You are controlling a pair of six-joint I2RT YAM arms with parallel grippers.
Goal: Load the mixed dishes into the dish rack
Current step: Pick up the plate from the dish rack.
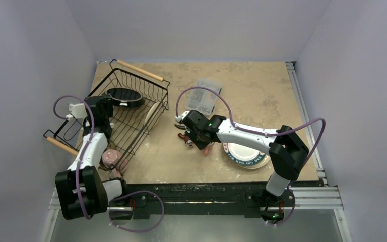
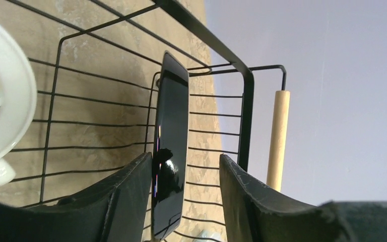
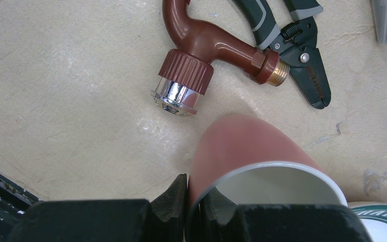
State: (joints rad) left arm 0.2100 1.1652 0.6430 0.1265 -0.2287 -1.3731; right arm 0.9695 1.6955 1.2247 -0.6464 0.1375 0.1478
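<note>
The dish rack (image 1: 131, 118), a black wire basket with wooden handles, stands at the left. A black plate (image 1: 126, 96) is at its far end. My left gripper (image 1: 109, 102) is open around that plate's edge (image 2: 170, 151); the left finger (image 2: 131, 186) touches it and the right finger (image 2: 247, 196) stands apart. A white cup (image 2: 0, 101) is in the rack beside it. A cream plate (image 1: 153, 113) and a pink mug (image 1: 112, 157) are also in the rack. My right gripper (image 3: 195, 189) is shut on the wall of a pink mug (image 3: 242, 146), low over the table (image 1: 207, 149). A teal-patterned plate (image 1: 247, 155) lies right of it.
A brown tap fitting (image 3: 201, 55) and black pliers (image 3: 292, 40) lie just beyond the held mug. A clear plastic box (image 1: 204, 96) sits further back. The rack's far wooden handle (image 2: 278, 138) is right of my left fingers.
</note>
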